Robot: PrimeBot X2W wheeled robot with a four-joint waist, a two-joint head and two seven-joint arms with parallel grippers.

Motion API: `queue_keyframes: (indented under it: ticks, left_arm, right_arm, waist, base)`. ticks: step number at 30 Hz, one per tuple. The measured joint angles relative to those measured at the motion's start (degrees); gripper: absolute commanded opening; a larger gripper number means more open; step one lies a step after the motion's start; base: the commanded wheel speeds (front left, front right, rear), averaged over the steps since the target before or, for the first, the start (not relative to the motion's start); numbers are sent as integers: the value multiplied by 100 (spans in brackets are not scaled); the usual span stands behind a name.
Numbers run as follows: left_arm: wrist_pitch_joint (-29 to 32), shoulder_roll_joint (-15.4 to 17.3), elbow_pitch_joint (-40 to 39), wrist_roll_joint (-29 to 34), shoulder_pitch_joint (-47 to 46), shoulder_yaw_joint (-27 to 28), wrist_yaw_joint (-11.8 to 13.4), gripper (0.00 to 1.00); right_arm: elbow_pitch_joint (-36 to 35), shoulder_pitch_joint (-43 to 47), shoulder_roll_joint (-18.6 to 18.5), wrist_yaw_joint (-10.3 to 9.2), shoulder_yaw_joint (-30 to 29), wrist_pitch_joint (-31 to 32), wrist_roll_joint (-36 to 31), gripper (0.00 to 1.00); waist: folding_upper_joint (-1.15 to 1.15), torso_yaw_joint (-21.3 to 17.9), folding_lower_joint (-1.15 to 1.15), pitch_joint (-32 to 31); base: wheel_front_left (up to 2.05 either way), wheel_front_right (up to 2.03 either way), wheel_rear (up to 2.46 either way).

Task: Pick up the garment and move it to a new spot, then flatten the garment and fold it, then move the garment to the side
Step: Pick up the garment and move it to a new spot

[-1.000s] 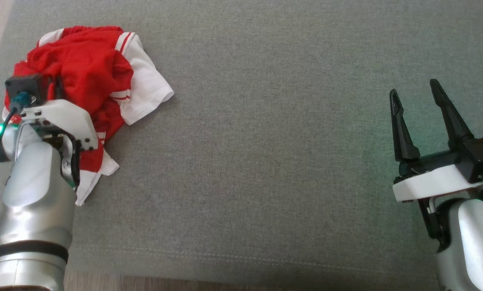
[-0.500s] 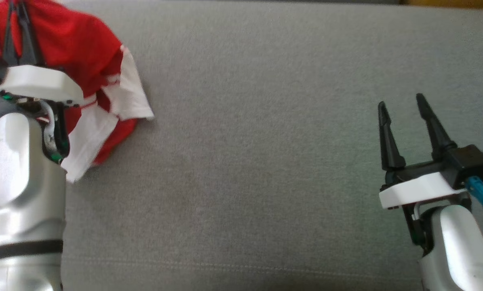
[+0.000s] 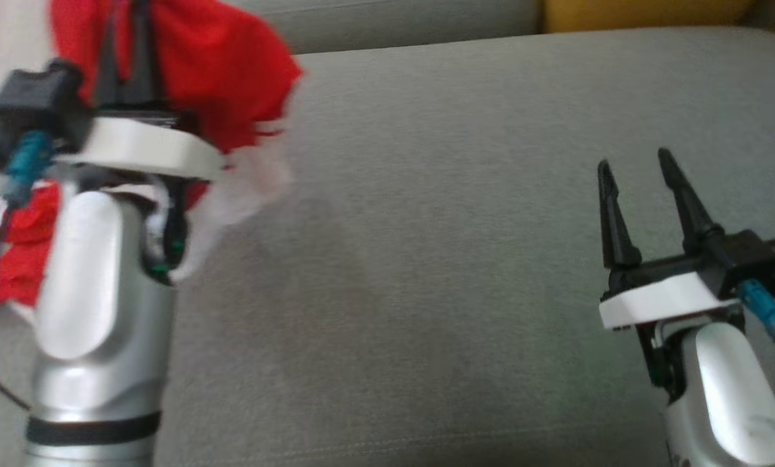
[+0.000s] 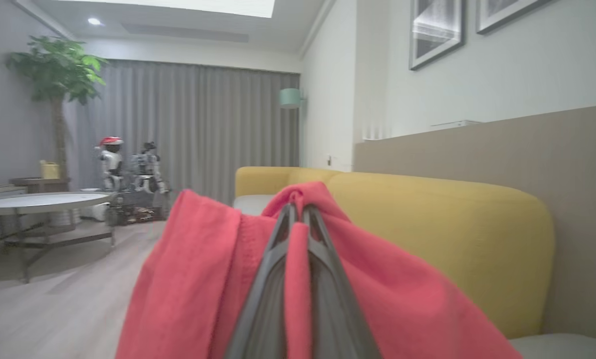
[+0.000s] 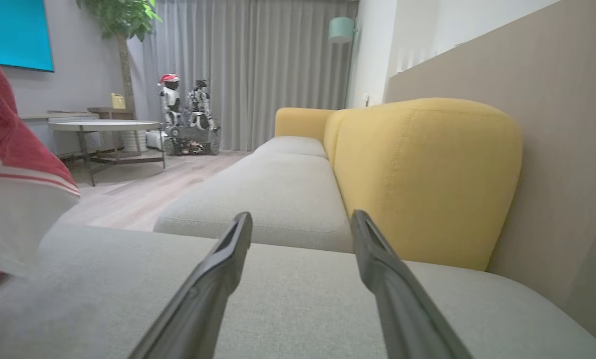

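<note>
The red and white garment (image 3: 218,71) hangs lifted at the upper left of the head view, blurred by motion. My left gripper (image 3: 128,32) is shut on its red cloth, and in the left wrist view the cloth (image 4: 203,269) drapes over both closed fingers (image 4: 273,279). My right gripper (image 3: 633,165) stands open at the right above the grey sofa seat (image 3: 426,259), holding nothing. In the right wrist view its fingers (image 5: 223,264) are spread apart, and the garment's white sleeve with red stripes (image 5: 13,199) hangs at the left edge.
A yellow sofa backrest (image 5: 422,174) rises behind the grey seat, showing as a yellow strip (image 3: 640,13) at the top of the head view. A round table (image 4: 33,202), a potted tree (image 4: 53,70) and small robots (image 5: 183,107) stand on the wooden floor beyond.
My left gripper has lifted the garment off the seat and carried it rightward. The head camera has tilted up, bringing the backrest into view. The right gripper stays open.
</note>
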Motion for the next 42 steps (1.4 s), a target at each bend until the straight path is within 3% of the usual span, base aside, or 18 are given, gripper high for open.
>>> queue_keyframes:
  ticks: [6,12,20,22,25,30,34,37,42]
  left_arm:
    - [138,-272,-134,-97,-37,-516,10,0]
    - [69,-361,218,-220,-351,-1183,91,0]
    - [-156,-370,990,-879,-792,-2388,433,0]
    - [-175,-370,1123,-987,-822,-2591,465,100]
    - [-248,-365,1489,-1462,-829,-3210,624,100]
    - [-324,-368,1571,-1804,-839,-3376,826,100]
    - [-331,-349,1458,-1759,-844,-2910,1058,100]
    - [-370,-160,1116,-1553,-743,-2430,1112,100]
    - [-371,257,717,-1294,320,-1931,1073,100]
  right_arm:
    - [-165,-269,8,0,-37,-34,0,100]
    - [-234,-441,11,0,-85,-120,126,100]
    - [-73,-582,15,0,-96,-294,372,100]
    - [-37,-582,15,0,-89,-305,382,100]
    - [78,-586,19,0,-74,-355,438,100]
    - [164,-589,20,0,-98,-404,458,100]
    - [175,-586,22,0,-97,-415,344,100]
    - [176,-569,22,0,-80,-427,283,100]
    - [183,-353,24,0,-76,-389,172,100]
  waist:
    - [0,-541,0,131]
    - [0,-1128,0,403]
    - [0,-1829,0,838]
    - [0,-1898,0,890]
    - [0,-2106,0,1036]
    - [0,-2101,0,1039]
    - [0,-1898,0,918]
    - [0,-1681,0,800]
    - [0,-1236,0,568]
  base:
    - [0,0,0]
    - [0,0,0]
    - [0,0,0]
    - [0,0,0]
    - [0,0,0]
    - [0,0,0]
    - [0,0,0]
    - [0,0,0]
    - [0,0,0]
